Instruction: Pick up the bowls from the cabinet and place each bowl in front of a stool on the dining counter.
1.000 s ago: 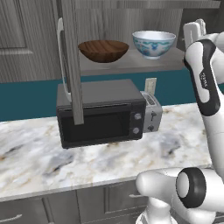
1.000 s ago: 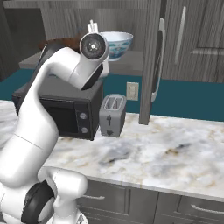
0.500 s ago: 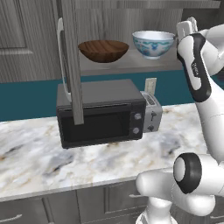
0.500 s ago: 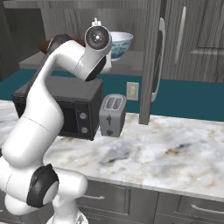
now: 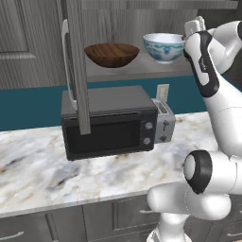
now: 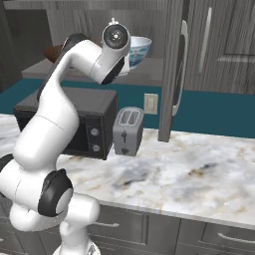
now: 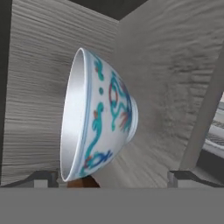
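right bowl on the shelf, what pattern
White bowl with blue-green and red floral swirls; the hand view shows it best.

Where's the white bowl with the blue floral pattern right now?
The white ceramic bowl with blue floral pattern stands on the grey cabinet shelf, right of the dark-brown wooden bowl, above the toaster.

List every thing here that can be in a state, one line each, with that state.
cabinet door: swung open.
wooden bowl: upright on the cabinet shelf, untouched.
patterned bowl: upright on the same shelf, not gripped.
tool: open, fingers still short of the patterned bowl, not closed on it.
microwave: door shut, on the marble worktop.
toaster: slots empty, beside the microwave.
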Available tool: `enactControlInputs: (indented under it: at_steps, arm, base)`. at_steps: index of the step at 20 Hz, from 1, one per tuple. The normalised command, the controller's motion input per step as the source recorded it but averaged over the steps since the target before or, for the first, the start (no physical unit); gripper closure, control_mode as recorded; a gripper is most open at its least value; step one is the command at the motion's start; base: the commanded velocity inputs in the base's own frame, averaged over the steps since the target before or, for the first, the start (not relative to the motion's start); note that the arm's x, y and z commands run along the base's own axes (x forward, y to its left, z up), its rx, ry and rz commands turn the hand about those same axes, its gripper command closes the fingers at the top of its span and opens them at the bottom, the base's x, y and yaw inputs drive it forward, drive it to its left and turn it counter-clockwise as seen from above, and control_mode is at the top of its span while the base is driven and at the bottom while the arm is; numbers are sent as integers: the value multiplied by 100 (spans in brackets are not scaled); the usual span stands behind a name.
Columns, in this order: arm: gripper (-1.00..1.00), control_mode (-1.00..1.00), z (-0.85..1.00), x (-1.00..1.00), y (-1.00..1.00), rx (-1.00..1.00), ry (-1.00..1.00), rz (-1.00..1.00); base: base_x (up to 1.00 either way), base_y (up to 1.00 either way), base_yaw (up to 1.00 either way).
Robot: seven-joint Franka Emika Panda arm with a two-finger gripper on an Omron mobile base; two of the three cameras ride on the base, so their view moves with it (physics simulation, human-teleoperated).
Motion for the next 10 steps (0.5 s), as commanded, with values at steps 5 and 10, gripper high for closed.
enactControlInputs:
  at_steps: [5,10]
  arm:
    - [-100,-100,-3,36,0,0,4,0]
    - [-100,-100,-14,31,0,0,7,0]
  base:
    - [0,0,0]
    - [0,0,0]
